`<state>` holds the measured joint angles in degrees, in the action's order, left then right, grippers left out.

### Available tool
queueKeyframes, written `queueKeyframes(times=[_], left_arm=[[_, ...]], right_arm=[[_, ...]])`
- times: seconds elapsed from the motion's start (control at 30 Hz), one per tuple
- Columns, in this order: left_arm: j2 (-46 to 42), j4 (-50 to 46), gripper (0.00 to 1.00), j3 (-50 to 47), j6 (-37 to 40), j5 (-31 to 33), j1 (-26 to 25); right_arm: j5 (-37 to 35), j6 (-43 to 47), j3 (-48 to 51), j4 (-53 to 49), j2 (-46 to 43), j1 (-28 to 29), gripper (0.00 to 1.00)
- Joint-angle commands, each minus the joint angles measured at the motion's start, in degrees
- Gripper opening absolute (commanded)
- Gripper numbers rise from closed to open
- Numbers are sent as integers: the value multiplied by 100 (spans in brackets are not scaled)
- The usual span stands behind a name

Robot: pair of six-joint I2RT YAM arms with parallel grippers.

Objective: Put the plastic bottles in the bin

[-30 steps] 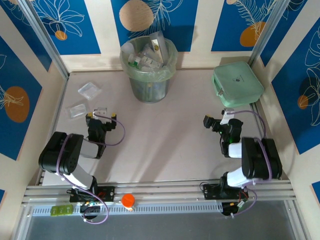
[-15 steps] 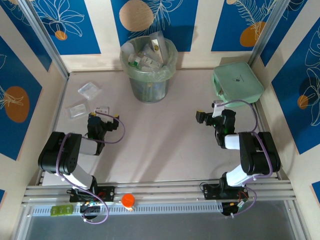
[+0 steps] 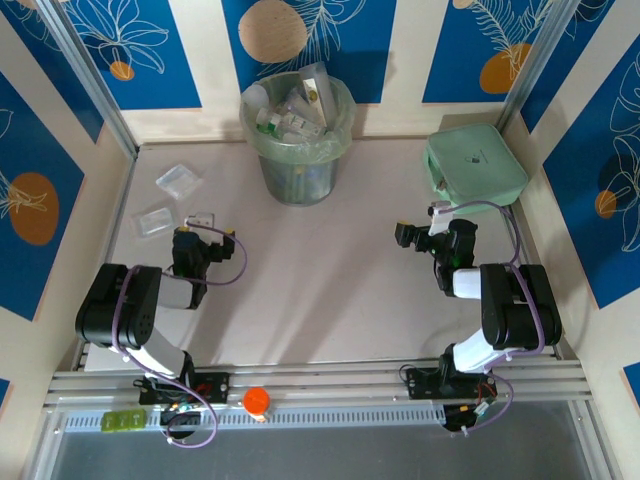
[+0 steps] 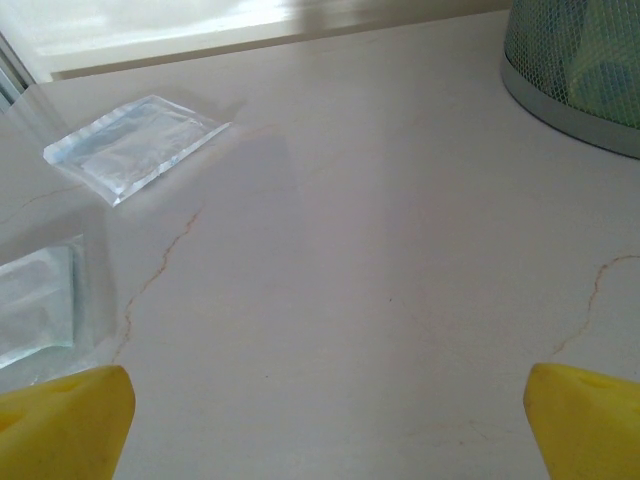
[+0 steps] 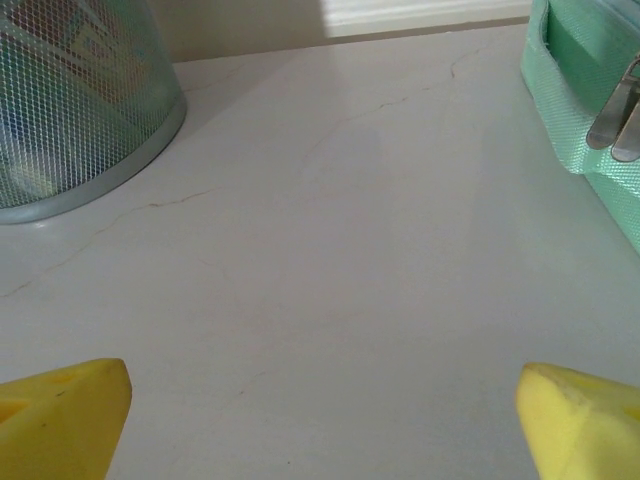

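Full bin well ahead, between left pincer and right pincer

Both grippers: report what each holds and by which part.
Nothing is held. The left gripper and the right gripper both stand open and empty above the pale tabletop.

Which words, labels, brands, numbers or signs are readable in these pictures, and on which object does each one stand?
No text can be read.
Labels on the plastic bottles in the bin: too small and blurred to read.
Small dark mark on the mint green box lid: too small to read.
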<state>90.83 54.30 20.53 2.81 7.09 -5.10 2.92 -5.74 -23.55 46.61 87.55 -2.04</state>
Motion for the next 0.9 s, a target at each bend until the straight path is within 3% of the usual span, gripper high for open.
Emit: queueKeyframes(times=[0.0,0.87], left_arm=[[-97,-34,99,109,-89,-19,63],[-116,1,99,78,-17,-120,53]], right_arm=[[-55,99,-34,-24,-25,61,99],[-142,117,-22,-28,-36,99,99]])
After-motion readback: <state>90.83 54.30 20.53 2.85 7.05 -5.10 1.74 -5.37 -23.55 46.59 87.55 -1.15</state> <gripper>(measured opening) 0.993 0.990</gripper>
